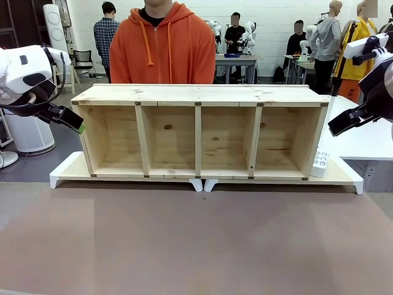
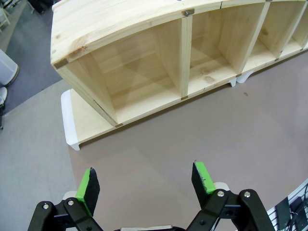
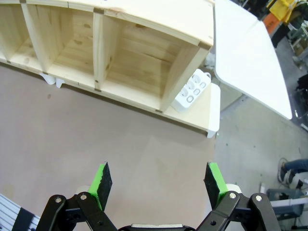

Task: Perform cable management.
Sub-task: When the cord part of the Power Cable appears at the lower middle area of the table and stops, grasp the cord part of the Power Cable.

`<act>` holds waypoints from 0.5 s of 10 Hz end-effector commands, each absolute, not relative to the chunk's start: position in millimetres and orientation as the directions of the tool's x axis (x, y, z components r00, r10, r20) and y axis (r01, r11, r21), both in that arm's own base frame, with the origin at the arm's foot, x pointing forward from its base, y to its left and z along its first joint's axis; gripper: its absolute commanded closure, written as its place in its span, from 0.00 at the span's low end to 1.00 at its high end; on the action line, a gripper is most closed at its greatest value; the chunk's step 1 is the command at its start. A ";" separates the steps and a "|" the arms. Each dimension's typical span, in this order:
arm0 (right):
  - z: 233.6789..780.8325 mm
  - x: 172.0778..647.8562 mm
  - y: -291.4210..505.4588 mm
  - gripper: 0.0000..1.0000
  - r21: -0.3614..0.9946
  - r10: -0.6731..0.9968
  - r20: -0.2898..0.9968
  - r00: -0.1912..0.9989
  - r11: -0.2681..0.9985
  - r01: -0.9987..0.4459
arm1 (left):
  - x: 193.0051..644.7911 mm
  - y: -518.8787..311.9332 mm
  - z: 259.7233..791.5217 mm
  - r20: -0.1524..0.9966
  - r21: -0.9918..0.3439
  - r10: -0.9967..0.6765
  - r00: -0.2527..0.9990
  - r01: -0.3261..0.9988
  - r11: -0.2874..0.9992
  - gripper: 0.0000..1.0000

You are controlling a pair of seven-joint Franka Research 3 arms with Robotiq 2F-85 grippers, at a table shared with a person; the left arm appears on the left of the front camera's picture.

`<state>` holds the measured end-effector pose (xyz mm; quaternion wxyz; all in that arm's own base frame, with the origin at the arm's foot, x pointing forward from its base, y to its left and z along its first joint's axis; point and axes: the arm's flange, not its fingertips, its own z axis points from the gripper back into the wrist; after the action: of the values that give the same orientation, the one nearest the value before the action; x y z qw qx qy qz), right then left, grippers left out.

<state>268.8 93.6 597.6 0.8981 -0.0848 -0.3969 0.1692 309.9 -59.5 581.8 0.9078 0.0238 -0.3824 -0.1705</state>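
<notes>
Front view: left tool (image 1: 76, 125) hangs off the left end of the wooden shelf (image 1: 199, 95), right tool (image 1: 341, 126) off the right end, both above the brown surface (image 1: 196, 239). Person in orange hoodie (image 1: 163, 46) stands behind the shelf. Jaw gap hard to read from here. Wrist views settle it: each tool's green pads stand wide apart, gripping nothing. Right wrist view looks down on the white power strip (image 3: 191, 90), propped against the shelf's end wall on a white riser (image 3: 214, 110). Left wrist view looks into the opposite end compartment

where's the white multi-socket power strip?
Front view: the white multi-socket power strip sits at the right end of the four-bay pine shelf, against its outer side wall, on the white-edged base board.
</notes>
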 end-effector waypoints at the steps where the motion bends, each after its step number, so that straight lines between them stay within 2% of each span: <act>1: 597.8 268.8 93.2 0.00 -0.290 0.375 0.683 0.626 0.927 -0.239 | 310.7 -57.9 583.0 0.694 0.173 -0.320 0.645 0.282 0.944 0.00; 5: 597.8 268.8 93.2 0.00 -0.290 0.375 0.683 0.626 0.927 -0.239 | 310.7 -57.9 583.0 0.694 0.173 -0.320 0.645 0.282 0.944 0.00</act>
<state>268.8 93.6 597.6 0.8981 -0.0848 -0.3969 0.1692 309.9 -59.5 581.8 0.9078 0.0238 -0.3824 -0.1705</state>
